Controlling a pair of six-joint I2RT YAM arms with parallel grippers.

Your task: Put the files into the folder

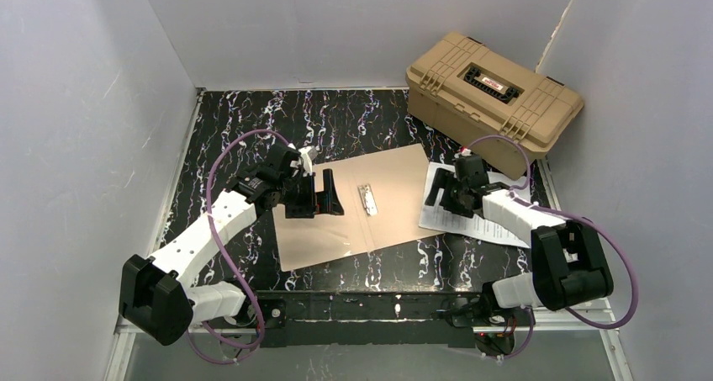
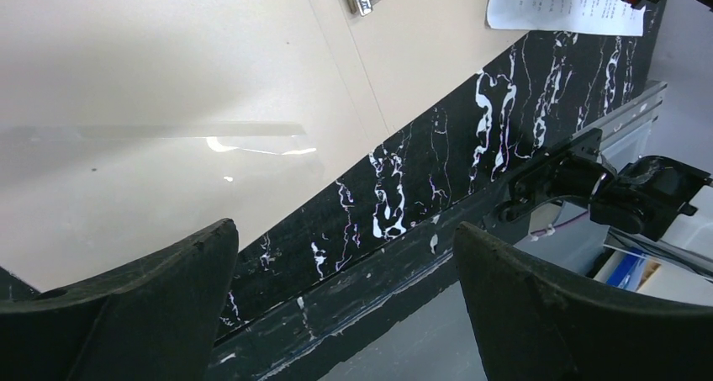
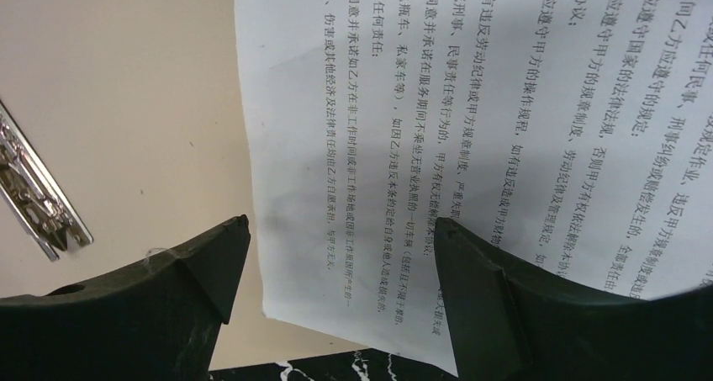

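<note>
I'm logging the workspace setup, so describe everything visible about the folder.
The folder is tan kraft cardboard, opened flat and slightly skewed on the black marbled table. A silver metal clip sits beside its centre crease, and a glossy clear film covers part of the left half. The printed sheets overlap its right edge; the open left claw is above its left half.

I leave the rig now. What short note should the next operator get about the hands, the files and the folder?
Left hand: open, empty, above the folder's left half.
Right hand: open, straddling a corner of the files, nothing gripped.
Folder: open and flat mid-table, clip at its spine.
Files: right of the folder, one corner over its edge.
Done: folder lies open. Left: grip the files, lay them inside.
</note>
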